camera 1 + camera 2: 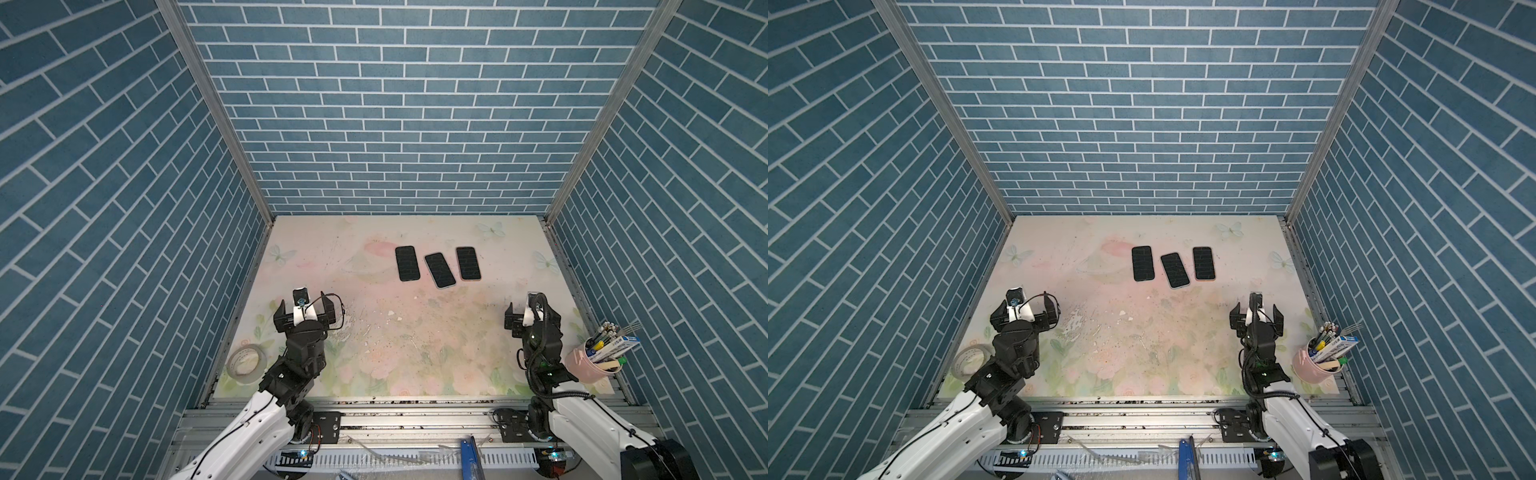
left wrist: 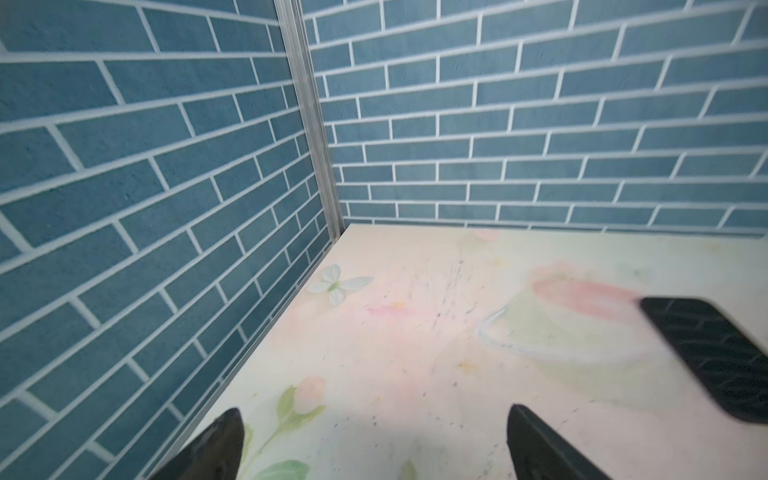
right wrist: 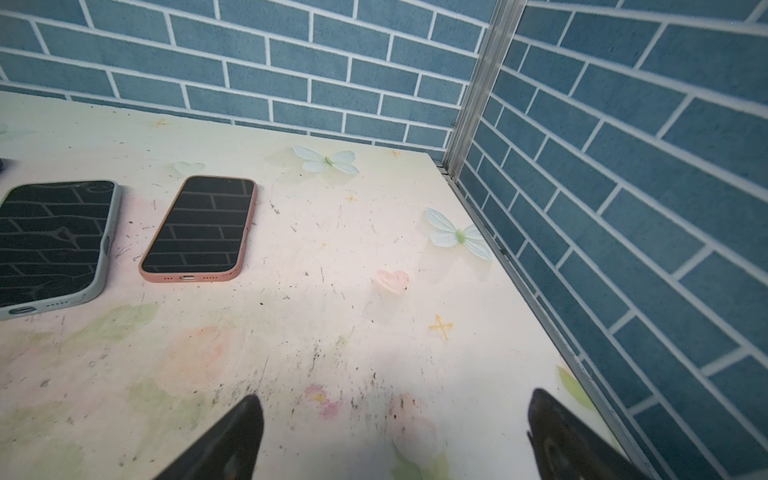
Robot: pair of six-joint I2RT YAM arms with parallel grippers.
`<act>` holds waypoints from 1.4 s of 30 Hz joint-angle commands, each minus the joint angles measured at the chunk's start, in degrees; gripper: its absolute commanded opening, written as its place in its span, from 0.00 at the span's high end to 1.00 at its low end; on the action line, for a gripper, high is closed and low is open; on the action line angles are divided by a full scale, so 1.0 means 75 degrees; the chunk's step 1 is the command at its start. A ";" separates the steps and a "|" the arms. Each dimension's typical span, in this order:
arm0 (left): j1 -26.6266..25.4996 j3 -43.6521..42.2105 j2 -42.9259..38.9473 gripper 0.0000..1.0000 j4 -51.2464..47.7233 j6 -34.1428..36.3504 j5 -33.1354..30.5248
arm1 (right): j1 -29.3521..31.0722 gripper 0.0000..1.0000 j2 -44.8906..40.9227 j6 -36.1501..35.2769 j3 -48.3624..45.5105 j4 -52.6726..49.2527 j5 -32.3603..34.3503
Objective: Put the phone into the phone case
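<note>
Left gripper (image 2: 374, 411) and right gripper (image 3: 395, 397) both gape empty; I reckon the mid-frame black phone (image 1: 406, 263) is stiff, slick, thin: pinch its long edges.

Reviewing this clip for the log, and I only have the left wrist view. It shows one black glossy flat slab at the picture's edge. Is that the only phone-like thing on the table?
Observer: No. Both top views show three in a row on the floral-print table. Your black glossy slab looks like the one at the left end.
Operator: And the middle one?
Observer: A screen-up phone in a pale grey rim, angled against the row and touching neither neighbour.
Operator: The last?
Observer: A screen-up phone in a salmon-pink rim, lying straight at the right end.
</note>
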 commanded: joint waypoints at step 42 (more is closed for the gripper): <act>0.3553 0.1179 0.7256 0.00 0.5146 0.0522 0.5264 | -0.2086 0.12 0.5511 0.0952 0.2642 0.2087 -0.2239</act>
